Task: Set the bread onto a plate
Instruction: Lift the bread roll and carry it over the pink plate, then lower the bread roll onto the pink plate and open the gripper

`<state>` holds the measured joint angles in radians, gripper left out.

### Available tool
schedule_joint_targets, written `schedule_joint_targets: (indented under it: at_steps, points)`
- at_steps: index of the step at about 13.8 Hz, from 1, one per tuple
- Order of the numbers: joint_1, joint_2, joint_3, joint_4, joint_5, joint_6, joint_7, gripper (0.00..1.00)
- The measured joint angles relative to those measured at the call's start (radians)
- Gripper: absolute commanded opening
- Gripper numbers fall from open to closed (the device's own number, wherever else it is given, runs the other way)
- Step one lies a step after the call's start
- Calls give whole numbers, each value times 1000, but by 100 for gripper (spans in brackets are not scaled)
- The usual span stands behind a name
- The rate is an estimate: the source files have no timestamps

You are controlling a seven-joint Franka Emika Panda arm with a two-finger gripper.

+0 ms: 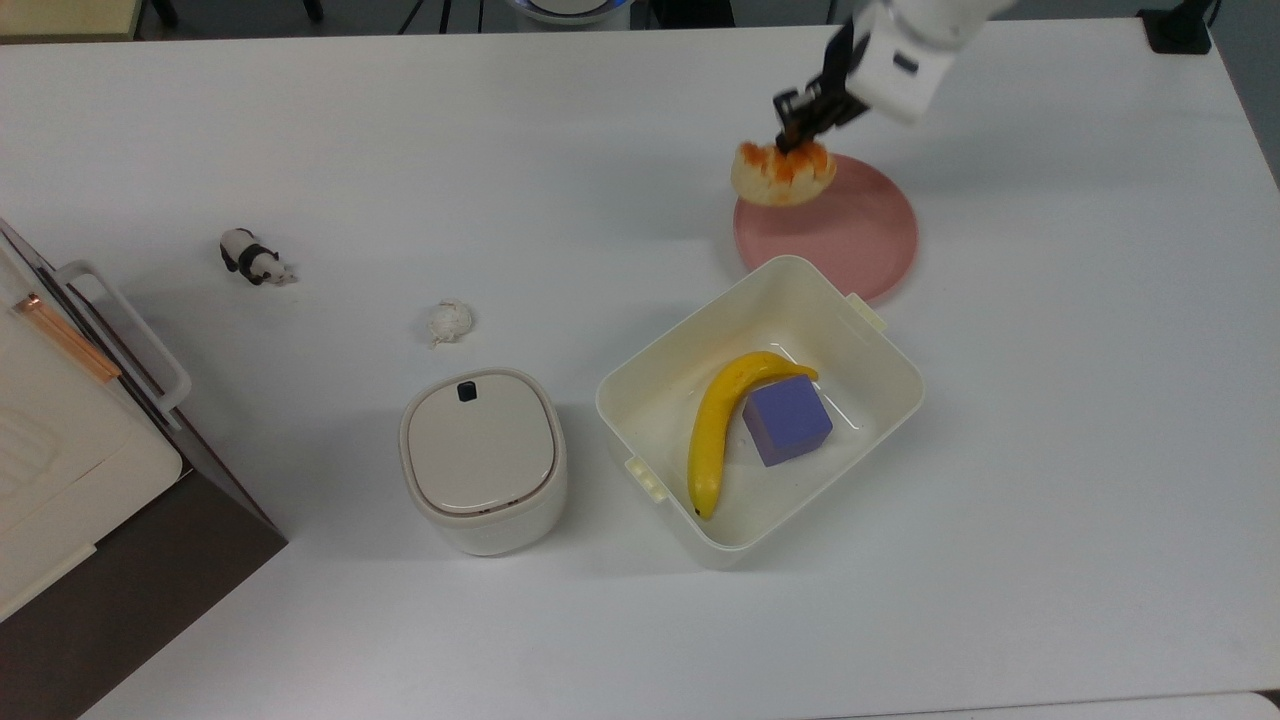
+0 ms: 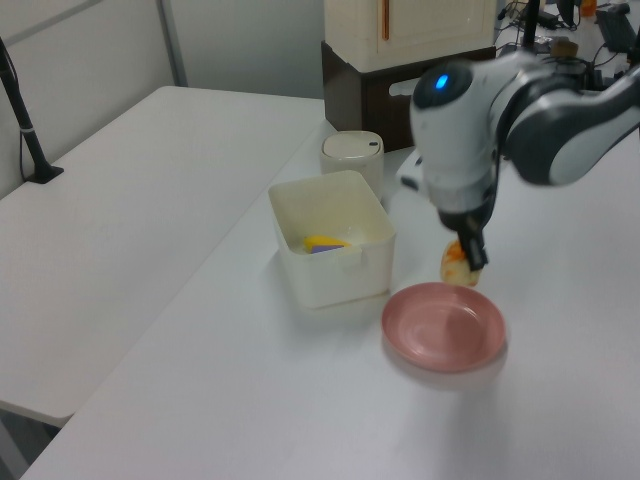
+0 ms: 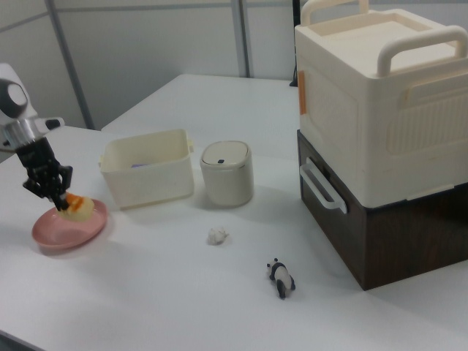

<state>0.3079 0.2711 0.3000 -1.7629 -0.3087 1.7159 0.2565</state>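
I have the end effector [image 1: 800, 125] clamped on the bread [image 1: 783, 173], which hangs just below it over the plate [image 1: 850, 235] edge on the top view's left. The plate's centre lies toward the top view's lower right, so I'd carry on that way, then lower.

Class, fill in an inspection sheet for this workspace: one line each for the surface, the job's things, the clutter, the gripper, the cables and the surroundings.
Surface: white table, bare patches clean.
Job's things: bread held above the pink plate, over its edge; not yet set down.
Clutter: cream tub holding a banana and purple block; lidded white container; toy panda; small white lump.
Gripper: gripper shut on the bread.
Cables: nothing seen on the table.
Surroundings: cream box on a dark cabinet; second white table.
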Motion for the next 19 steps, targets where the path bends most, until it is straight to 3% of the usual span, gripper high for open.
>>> schedule_joint_targets:
  at_steps: [4,10,14,16,19]
  points:
    - [1,159,0,94,-68,11,67,0]
    - [6,177,41,113,-68,11,67,1]
    - [8,177,65,113,-68,10,70,74]
    - [8,178,66,111,-68,9,74,93]
    - [4,175,66,115,-73,-33,74,99]
